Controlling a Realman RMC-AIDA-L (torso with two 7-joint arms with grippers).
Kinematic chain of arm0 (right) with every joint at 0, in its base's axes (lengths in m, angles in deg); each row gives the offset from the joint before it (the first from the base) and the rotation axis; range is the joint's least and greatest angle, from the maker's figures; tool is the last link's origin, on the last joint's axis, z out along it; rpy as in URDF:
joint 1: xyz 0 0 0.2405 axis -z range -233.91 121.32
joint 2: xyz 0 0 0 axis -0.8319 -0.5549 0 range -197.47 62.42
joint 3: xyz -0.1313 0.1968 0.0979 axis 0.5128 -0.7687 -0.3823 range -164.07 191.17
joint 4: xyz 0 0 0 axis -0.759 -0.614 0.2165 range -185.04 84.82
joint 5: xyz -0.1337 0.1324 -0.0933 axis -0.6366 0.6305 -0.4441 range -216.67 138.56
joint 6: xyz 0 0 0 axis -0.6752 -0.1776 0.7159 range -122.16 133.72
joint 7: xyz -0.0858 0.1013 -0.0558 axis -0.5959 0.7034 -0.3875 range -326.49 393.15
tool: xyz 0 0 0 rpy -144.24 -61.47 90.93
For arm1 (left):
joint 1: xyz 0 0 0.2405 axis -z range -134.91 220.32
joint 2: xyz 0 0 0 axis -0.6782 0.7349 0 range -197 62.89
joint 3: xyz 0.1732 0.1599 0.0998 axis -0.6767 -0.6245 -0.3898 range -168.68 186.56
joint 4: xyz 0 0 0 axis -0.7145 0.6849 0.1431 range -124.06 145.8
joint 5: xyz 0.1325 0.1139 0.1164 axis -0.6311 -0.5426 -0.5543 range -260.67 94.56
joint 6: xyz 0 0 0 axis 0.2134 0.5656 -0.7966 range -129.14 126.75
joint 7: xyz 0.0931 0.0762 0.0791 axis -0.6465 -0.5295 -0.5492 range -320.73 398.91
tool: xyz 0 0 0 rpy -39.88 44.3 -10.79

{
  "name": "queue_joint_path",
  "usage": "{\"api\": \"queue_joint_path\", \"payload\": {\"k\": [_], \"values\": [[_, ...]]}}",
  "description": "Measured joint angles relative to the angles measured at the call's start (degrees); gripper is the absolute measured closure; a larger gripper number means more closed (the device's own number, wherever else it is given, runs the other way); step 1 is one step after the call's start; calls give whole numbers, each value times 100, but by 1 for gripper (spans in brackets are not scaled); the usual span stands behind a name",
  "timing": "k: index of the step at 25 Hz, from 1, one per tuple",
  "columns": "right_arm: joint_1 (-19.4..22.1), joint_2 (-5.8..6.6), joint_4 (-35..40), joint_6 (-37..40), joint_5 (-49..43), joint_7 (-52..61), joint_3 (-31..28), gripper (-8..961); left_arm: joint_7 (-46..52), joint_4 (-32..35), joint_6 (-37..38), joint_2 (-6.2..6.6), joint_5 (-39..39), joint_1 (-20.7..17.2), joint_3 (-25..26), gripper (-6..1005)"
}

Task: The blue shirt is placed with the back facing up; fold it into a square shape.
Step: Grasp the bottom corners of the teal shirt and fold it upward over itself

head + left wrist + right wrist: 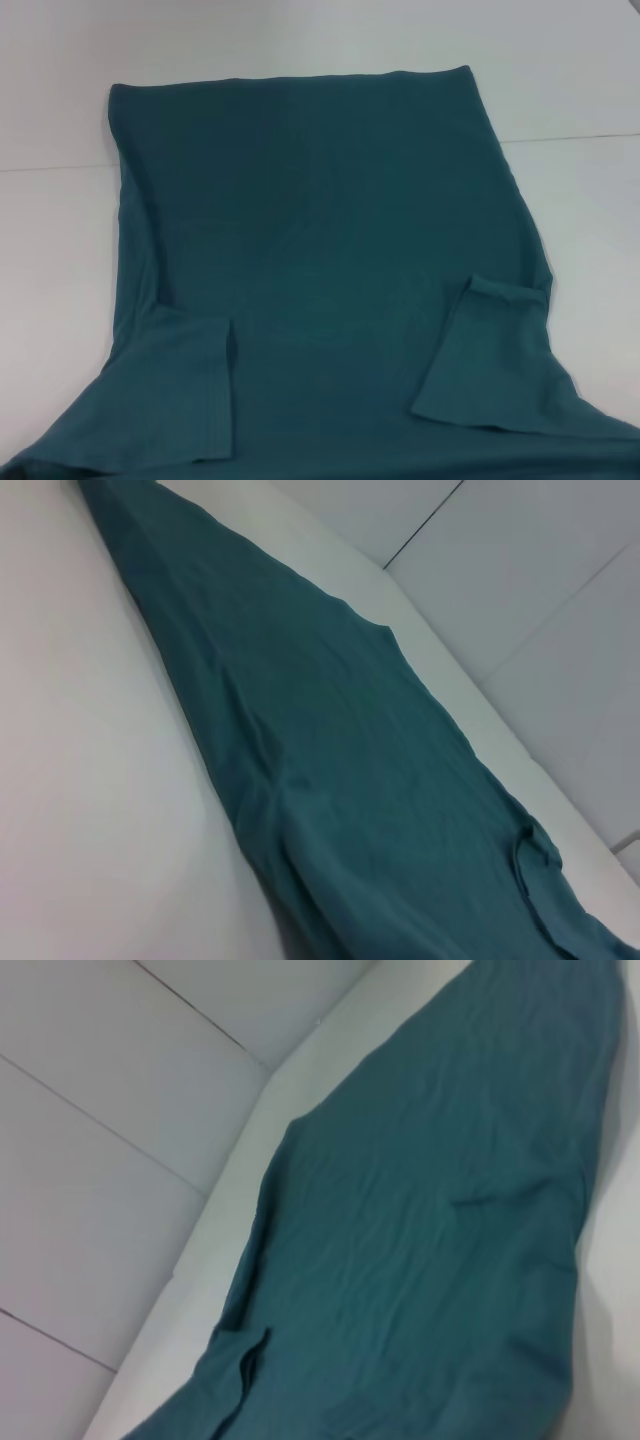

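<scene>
Blue shirt [330, 250]: far part flat on the white table [580, 220], shoulder end held up off it by both grippers, plain side up, no lettering visible. Hem edge at the far side, straight and nearly parallel to the table's far boundary; shoulder end toward the robot, running out of the head view at the near edge.

Both short sleeves folded inward onto the body panel:
- left sleeve [195, 385] — lying on the body near the shirt's left side, cuff edge facing the centre line;
- right sleeve [490, 355] — lying on the body near the shirt's right side, slightly tilted, cuff corner pointing toward the robot.

Long side edges folded over, giving a roughly straight outline tapering toward the hem. Light creases across the middle of the fabric.

Left wrist view: shirt [360, 780] seen along its length, one sleeve fold [535, 865] at the far side edge.

Right wrist view: shirt [440, 1240] seen likewise, sleeve fold [250, 1360] close to the table edge [200, 1270].

Left gripper, right gripper — finger state: closed on the shirt.
</scene>
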Motion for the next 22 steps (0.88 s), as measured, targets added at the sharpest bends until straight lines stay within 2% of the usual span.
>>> {"api": "queue_joint_path", "payload": {"k": [5,8,9,10,11,15,16,17,22], "values": [[-280,-53,-2,-1,29,-68,-293,914,21,-178,-57,49,76,322,0,967],[-610,-101,-27,-83,73,-146,-480,915,49,-489,-223,128,158,701,5,967],[-723,-110,-49,-153,83,-164,-529,915,49,-489,-223,128,158,701,5,967],[-852,-112,-74,-249,87,-168,-558,915,59,-887,-499,251,201,1141,9,966],[-985,-112,-118,-411,88,-165,-564,916,60,-956,-542,272,204,1203,10,966],[-1531,-79,-381,-1080,89,-191,-527,915,70,-1482,-1121,427,231,1847,3,966],[-1663,-80,-442,-1280,87,-214,-517,915,72,-1677,-1499,492,283,2138,0,965],[-1777,-86,-484,-1434,86,-233,-510,915,72,-1677,-1499,492,283,2138,0,965],[-2320,-153,-528,-2286,102,-384,-508,915,74,-1979,-2272,569,659,2625,-23,964]]}}
